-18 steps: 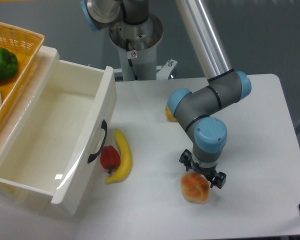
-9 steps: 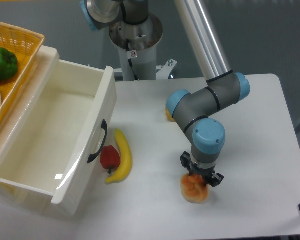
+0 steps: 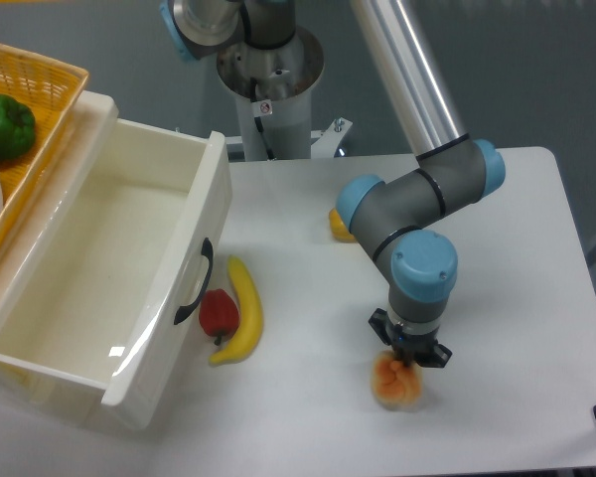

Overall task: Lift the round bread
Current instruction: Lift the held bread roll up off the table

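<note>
Big white surface (image 3: 497, 248) fills the right side of the shot, and on its left edge sits the open white drawer (image 3: 89, 268) — black handle facing the fruit, inside bare. Behind it, top left, a yellow wicker basket (image 3: 50, 84) with a green bell pepper (image 3: 4, 125) in it.

The arm (image 3: 417, 204) reaches down from the upper middle, grey links and blue joint caps, elbow bent over the middle of the surface, wrist pointing straight down near the front edge. Part-hidden behind the elbow there is a yellow object (image 3: 338, 226) — too little showing to say more.

Left of the arm, just beside the drawer front, a banana (image 3: 244, 310) lies curved, and a small red pepper (image 3: 218, 312) touches its inner side, tucked between banana and drawer handle.

Now the hand (image 3: 401, 366) — its fingers are drawn in narrow and pressed into the round bread (image 3: 395, 380), pinching it from both sides. The bun looks squeezed between them, orange top bunched up, pale underside below. It sits near the front edge of the surface, right of centre, well apart from the banana. Whether it is touching the surface or just clear of it, I cannot tell from this angle.
</note>
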Motion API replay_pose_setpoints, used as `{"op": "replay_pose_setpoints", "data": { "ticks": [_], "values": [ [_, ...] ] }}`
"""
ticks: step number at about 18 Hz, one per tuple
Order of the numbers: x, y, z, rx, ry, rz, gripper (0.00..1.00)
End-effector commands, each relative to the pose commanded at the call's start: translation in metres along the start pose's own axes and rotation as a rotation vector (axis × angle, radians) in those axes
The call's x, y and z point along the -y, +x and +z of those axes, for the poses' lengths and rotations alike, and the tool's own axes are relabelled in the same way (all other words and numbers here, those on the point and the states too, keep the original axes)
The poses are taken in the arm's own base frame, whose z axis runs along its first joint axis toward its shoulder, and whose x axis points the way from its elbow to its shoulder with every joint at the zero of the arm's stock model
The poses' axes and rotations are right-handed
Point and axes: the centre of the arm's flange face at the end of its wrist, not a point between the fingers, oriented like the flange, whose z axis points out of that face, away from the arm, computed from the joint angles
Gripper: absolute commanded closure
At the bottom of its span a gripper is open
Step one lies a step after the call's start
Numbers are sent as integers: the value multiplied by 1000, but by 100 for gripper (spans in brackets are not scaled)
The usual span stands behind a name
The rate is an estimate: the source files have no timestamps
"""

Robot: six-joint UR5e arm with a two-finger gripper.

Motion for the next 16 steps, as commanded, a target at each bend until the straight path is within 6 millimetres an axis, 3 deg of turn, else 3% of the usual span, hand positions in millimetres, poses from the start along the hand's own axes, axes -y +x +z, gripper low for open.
{"op": "replay_pose_setpoints", "data": {
  "ticks": [8, 12, 16],
  "values": [
    [-23, -46, -48, -30, -13, 111, 100],
    [-32, -70, -80, -43, 55, 75, 100],
    [-39, -78, -91, -83, 46, 61, 100]
  ]
}}
